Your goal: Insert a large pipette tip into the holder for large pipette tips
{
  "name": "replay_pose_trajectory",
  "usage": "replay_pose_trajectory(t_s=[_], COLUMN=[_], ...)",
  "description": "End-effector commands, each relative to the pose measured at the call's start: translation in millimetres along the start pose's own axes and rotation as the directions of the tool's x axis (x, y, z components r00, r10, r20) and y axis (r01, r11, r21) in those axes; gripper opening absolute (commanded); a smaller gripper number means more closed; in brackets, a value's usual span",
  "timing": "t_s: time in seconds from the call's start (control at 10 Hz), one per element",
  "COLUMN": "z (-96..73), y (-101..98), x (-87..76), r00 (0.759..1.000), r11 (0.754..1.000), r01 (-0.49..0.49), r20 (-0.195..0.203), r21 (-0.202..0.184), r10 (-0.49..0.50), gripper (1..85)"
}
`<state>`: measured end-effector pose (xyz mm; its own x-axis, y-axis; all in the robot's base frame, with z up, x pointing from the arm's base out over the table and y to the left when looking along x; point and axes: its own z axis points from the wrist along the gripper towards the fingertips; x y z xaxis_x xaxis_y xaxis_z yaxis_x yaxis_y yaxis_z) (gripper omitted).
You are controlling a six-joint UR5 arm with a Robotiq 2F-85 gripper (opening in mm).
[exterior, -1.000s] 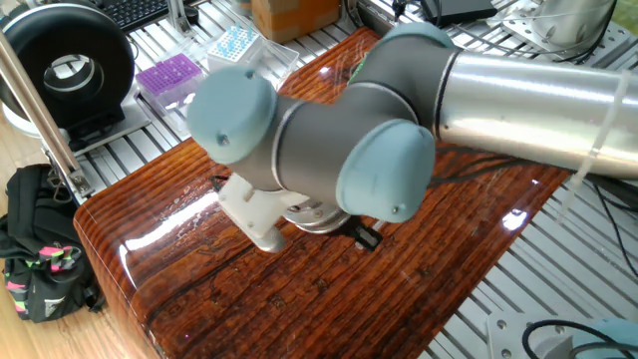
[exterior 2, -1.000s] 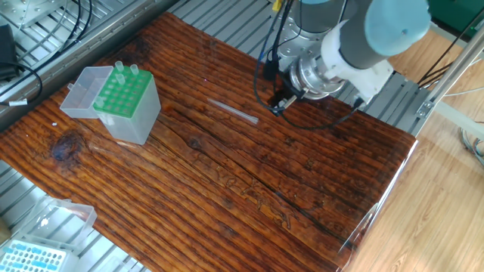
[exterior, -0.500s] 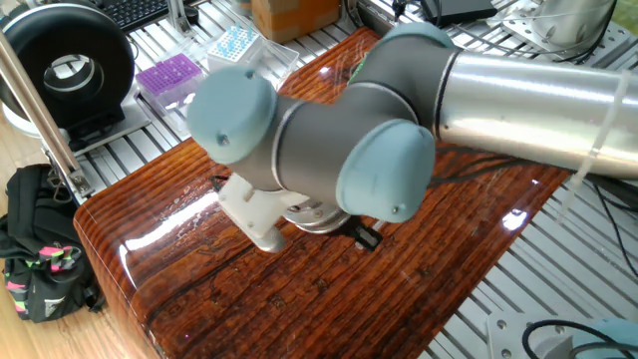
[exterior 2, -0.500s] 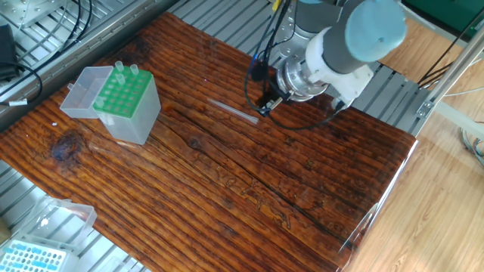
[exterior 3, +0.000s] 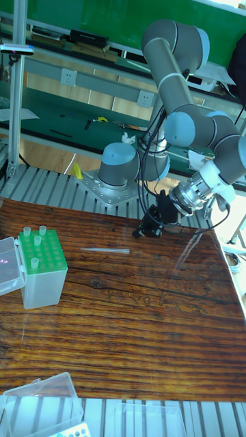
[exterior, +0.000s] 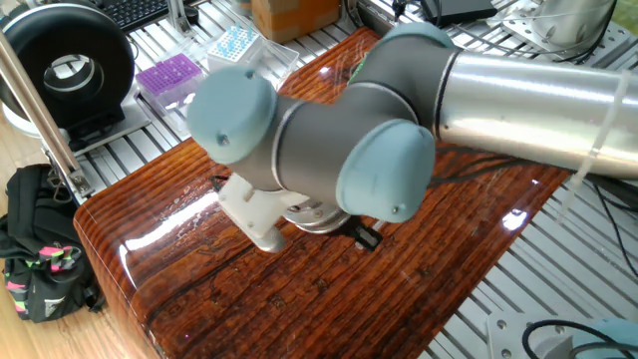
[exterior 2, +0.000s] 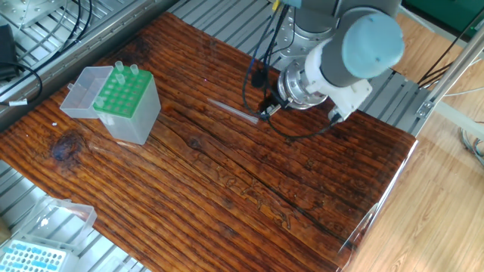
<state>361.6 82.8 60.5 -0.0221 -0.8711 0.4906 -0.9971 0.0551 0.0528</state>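
Nearest us in the tall fixed view, a clear lidded box (exterior 3: 42,403) sits at the table's (exterior 3: 137,328) front edge. Further in, on the left, we find the holder for large pipette tips (exterior 3: 42,268), green grid up, four tips standing in it. Past that, the large pipette tip (exterior 3: 105,251) lies flat on the wood, untouched, well apart from the holder. Just beyond its thick end we see the gripper (exterior 3: 145,231) hanging low, holding nothing; its fingers are too small and dark, so we cannot tell how wide they stand.
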Motion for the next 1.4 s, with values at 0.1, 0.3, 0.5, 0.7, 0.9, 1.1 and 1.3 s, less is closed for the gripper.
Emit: replay_pose_trajectory(t_s=[0.1,0.3,0.5,0.7,0.9,1.1,1.3], z=[-2.5,4.9,11.6,19.7,25.1,24.7,31.2], y=[-20.8,-27.0,-35.9,-41.7,-37.2,-35.5,-36.5], x=[-2.4,-4.7,-2.9,0.6,-4.7,-11.8,-12.8], r00=[0.998,0.999,0.998,0.995,0.994,0.994,0.995], r11=[0.998,0.998,0.997,0.996,0.996,0.994,0.994], r01=[-0.040,-0.013,0.013,0.028,0.070,0.091,0.082], r20=[-0.041,-0.042,-0.063,-0.095,-0.088,-0.061,-0.063], r21=[0.044,0.057,0.082,0.090,0.062,0.054,0.065], r10=[0.042,0.015,-0.008,-0.019,-0.064,-0.088,-0.078], gripper=[35.0,35.0,40.0,40.0,45.0,47.7,47.3])
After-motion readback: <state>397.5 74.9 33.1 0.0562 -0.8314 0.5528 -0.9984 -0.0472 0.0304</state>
